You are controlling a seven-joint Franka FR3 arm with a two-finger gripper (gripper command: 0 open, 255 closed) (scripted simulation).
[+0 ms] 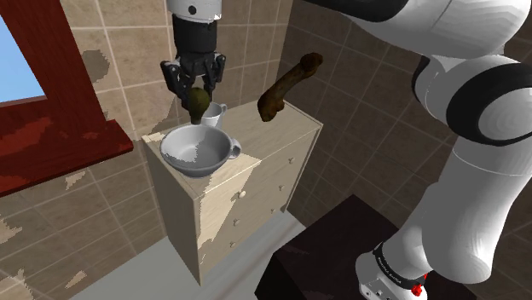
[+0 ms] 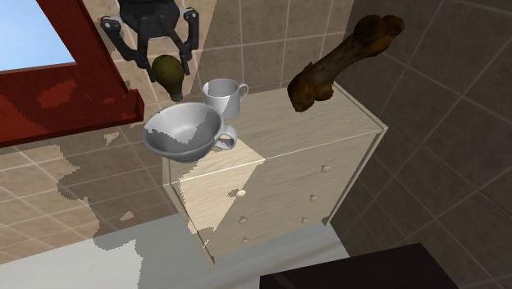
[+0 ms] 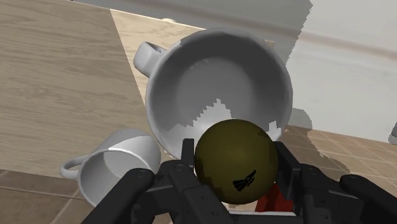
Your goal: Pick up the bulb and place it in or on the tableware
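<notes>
An olive-green bulb [image 1: 199,104] [image 2: 169,73] [image 3: 235,161] hangs in the air, clasped between the fingers of my black gripper [image 1: 197,83] [image 2: 159,51] [image 3: 233,167]. Below it a large white handled bowl [image 1: 199,150] [image 2: 184,131] [image 3: 219,86] stands at the end of a light wooden chest of drawers [image 1: 273,162] [image 2: 328,164]. The bulb is above the bowl's far rim, near a small white mug [image 1: 214,113] [image 2: 225,97] [image 3: 121,168] that stands just behind the bowl.
A dark brown bone-shaped thing [image 1: 288,85] [image 2: 340,60] leans at the chest's far end. A red window frame [image 1: 60,119] [image 2: 66,82] is beside the gripper. Tiled walls lie behind; my dark stand [image 1: 341,256] is at the shoulder view's lower right.
</notes>
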